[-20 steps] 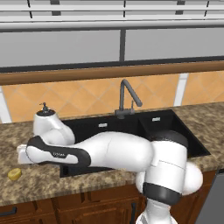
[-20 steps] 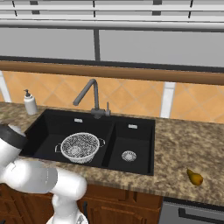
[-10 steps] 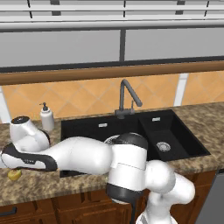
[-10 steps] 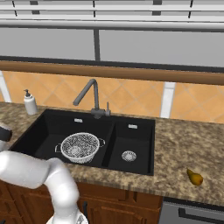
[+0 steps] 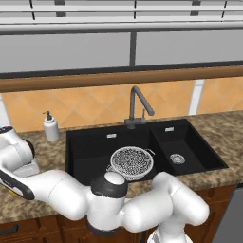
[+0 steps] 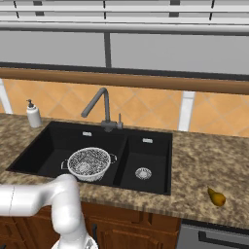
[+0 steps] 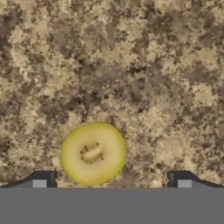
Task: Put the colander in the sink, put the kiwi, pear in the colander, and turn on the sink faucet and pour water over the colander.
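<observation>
The whitish mesh colander [image 5: 131,162] [image 6: 89,163] sits in the large basin of the black sink [image 5: 88,144] [image 6: 48,146]. In the hand view a round yellow-green kiwi [image 7: 92,152], pale at the centre with dark seeds, lies on the speckled counter. My gripper [image 7: 112,181] hangs open straight above it, one fingertip on each side, touching nothing. A brownish-yellow pear [image 6: 217,197] with a tapered neck lies on the counter right of the sink. The dark sink faucet [image 5: 138,107] [image 6: 100,108] stands behind the basins with no water running.
A white soap pump bottle [image 5: 51,128] [image 6: 33,115] stands at the back left of the counter. My arm's white links [image 5: 71,194] stretch across the counter's front edge to the left of the sink. A tiled wall [image 6: 146,112] rises behind.
The arm has swung further left and its links now reach across the front of the left base view, hiding the yellow fruit. The colander and the pear have not moved.
</observation>
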Controlling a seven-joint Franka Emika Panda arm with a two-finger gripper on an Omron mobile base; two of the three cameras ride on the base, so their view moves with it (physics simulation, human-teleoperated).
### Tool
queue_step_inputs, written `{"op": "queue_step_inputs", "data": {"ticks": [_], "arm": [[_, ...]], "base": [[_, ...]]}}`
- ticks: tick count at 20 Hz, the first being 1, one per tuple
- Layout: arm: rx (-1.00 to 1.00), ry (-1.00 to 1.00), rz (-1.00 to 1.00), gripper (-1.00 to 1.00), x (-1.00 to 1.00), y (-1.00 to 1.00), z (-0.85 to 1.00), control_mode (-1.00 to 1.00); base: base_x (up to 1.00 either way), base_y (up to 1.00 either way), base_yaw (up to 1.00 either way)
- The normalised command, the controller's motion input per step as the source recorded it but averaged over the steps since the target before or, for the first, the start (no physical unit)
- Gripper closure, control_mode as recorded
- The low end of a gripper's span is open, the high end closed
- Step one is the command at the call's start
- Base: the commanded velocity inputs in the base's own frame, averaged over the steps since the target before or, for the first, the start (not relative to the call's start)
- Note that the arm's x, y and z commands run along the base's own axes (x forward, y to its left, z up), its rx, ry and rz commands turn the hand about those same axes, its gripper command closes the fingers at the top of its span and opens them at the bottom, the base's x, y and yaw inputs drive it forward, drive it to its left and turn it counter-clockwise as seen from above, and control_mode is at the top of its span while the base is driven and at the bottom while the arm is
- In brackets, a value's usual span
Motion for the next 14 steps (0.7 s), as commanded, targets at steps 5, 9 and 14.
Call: {"op": "queue_step_inputs", "data": {"ticks": [5, 9, 14], "arm": [[0.00, 0.00, 0.03, -1.00, 0.00, 0.07, -0.46, -1.00], [0.00, 0.00, 0.01, -1.00, 0.00, 0.00, -0.43, -1.00], [0.00, 0.00, 0.00, -1.00, 0.00, 0.10, -0.37, -1.00]], "base": [[0.00, 0.00, 0.00], [0.00, 0.00, 0.00], [0.00, 0.00, 0.00]]}}
